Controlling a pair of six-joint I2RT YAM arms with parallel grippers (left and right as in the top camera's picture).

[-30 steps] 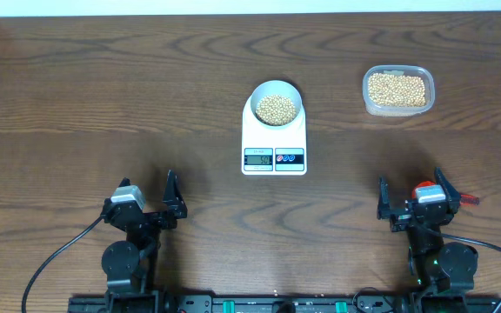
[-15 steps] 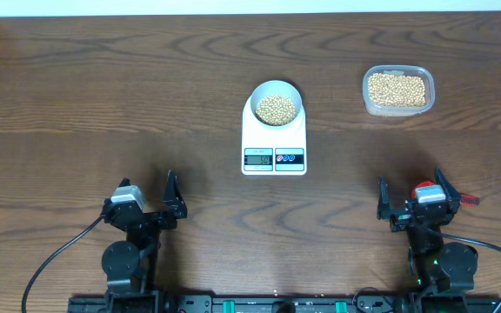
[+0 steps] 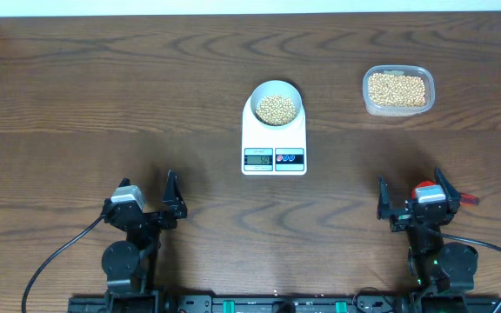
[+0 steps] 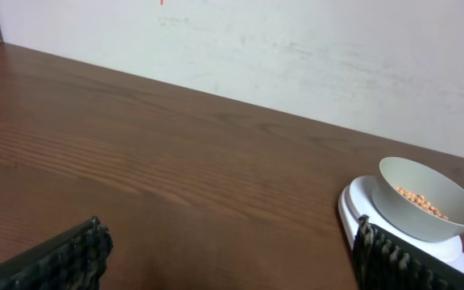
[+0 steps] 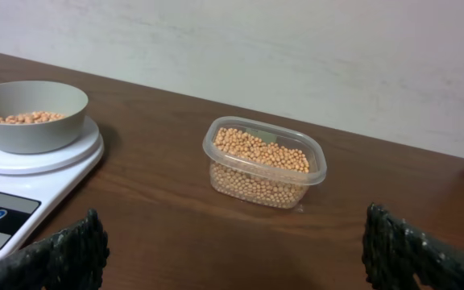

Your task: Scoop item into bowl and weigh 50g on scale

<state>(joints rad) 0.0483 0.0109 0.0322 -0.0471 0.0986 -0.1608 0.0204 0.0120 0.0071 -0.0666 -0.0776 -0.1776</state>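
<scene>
The white scale [image 3: 274,139] lies at the table's centre with its display toward me. The pale bowl [image 3: 276,93] stands on it and holds tan beans [image 3: 277,109]. The bowl [image 4: 449,224] and scale [image 4: 353,205] show at the right of the left wrist view, and the bowl [image 5: 10,137] and scale [image 5: 39,173] at the left of the right wrist view. My left gripper [image 3: 149,197] is open and empty near the front left. My right gripper [image 3: 410,196] is open and empty near the front right.
A clear plastic tub [image 3: 397,89] full of beans stands at the back right, also seen in the right wrist view [image 5: 264,163]. A small orange-red thing [image 3: 468,200] lies just right of the right gripper. A pale wall runs behind the table's far edge.
</scene>
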